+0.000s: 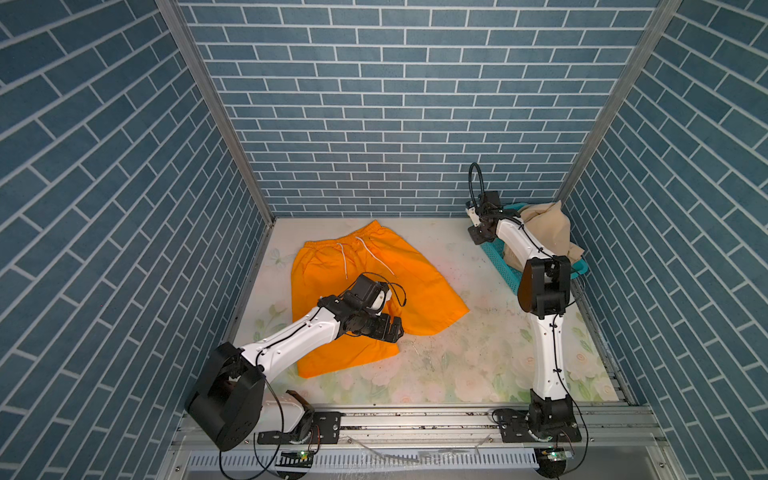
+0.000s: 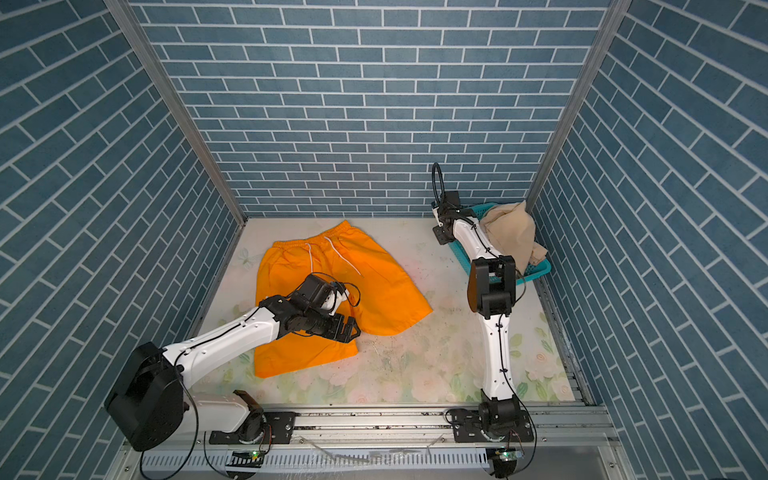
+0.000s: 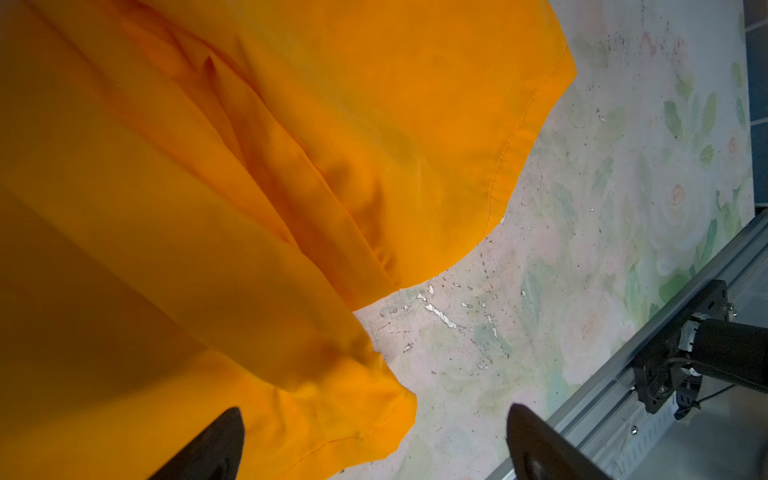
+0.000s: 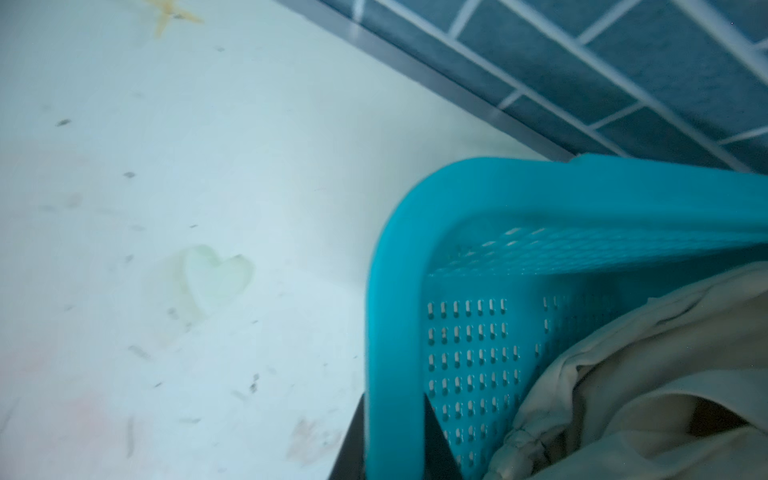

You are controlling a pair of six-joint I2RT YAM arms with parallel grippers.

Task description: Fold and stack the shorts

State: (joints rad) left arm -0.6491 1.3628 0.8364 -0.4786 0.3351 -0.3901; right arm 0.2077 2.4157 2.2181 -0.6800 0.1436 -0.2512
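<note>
Only the right wrist view shows the right gripper point(image 4: 395, 444) pinching the rim of the teal basket point(image 4: 561, 187), with one dark finger on each side of the wall. In both top views the gripper shows at the basket's rim, but the pinch is hard to make out. Only the left wrist view shows the left gripper point(image 3: 374, 419) spread wide and empty above a leg hem of the orange shorts point(image 3: 208, 208). The basket sits in the table's 2 o'clock corner and holds the crumpled beige shorts point(image 1: 544, 228). The orange shorts lie flat toward 10 o'clock on the floral table point(image 1: 457, 365), enclosed by blue brick-patterned walls point(image 1: 374, 104).
</note>
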